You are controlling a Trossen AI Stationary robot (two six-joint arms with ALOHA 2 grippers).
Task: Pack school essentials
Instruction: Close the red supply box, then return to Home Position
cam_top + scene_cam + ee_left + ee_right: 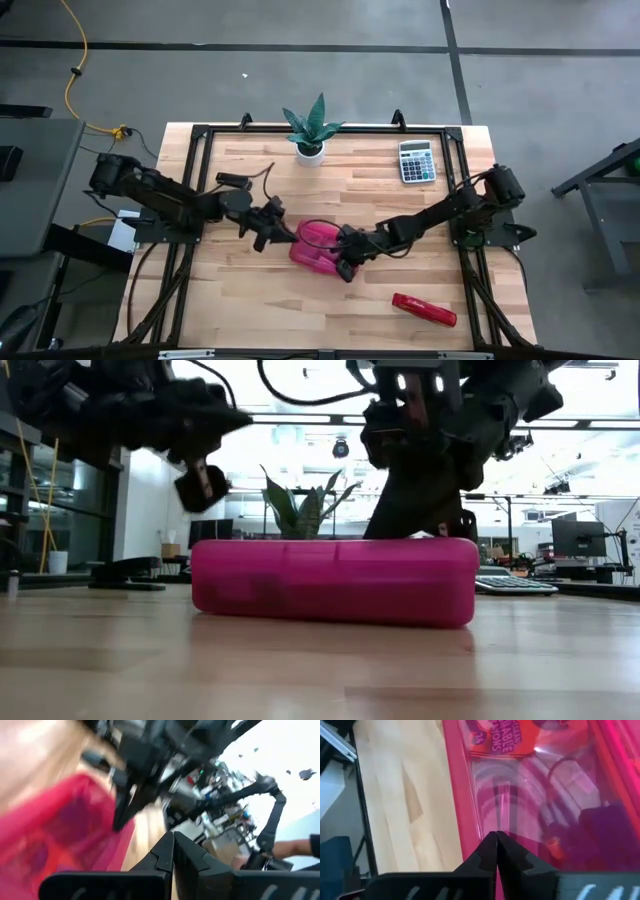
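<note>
A closed pink translucent case (318,246) lies flat near the middle of the wooden surface (250,300), and both arms meet at it. The left end effector (268,226) sits just beside the case's left end, raised well above the surface in the low view, with its 2 fingers (167,851) pressed together and gripping nothing. The right end effector (347,268) is at the case's right end, over its lid; its 2 fingers (492,851) are also pressed together, tips at the lid's edge, and whether they touch the plastic cannot be told. Through the lid in the right wrist view a crayon box (512,737) with pink lettering shows inside the case, along with a looped handle (565,772) and a dark block (607,827) whose identity is unclear; the tint of the lid hides their true colours and the other contents cannot be made out. In the low view the case (335,580) rests level on the surface with its lid down. A grey calculator (417,161) lies near the far right corner of the surface, well apart from the case. A red stapler (424,309) lies near the front right, also apart. A potted plant (310,130) in a white pot stands at the far edge, behind the case.
</note>
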